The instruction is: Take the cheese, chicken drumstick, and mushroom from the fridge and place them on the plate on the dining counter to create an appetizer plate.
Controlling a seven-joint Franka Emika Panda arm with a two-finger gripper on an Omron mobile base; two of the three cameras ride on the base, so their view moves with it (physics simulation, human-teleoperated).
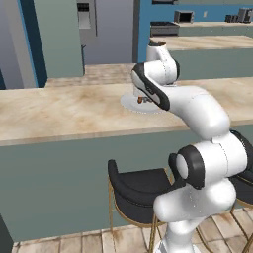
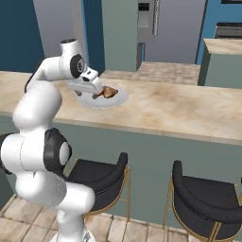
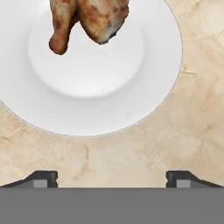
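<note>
The chicken drumstick (image 3: 85, 19) lies on the plate (image 3: 148, 96), off its middle, and the plate rests on the dining counter (image 3: 175, 144). Your gripper (image 3: 111, 177) hangs above the plate's near edge, its 2 fingers (image 3: 41, 178) spread wide, holding nothing and touching nothing; bare marble shows between them. From the right base view you see the drumstick (image 2: 109, 92) just beside the hand on the plate (image 2: 120, 99), with 2 black stools (image 2: 99, 177) below the counter front.
</note>
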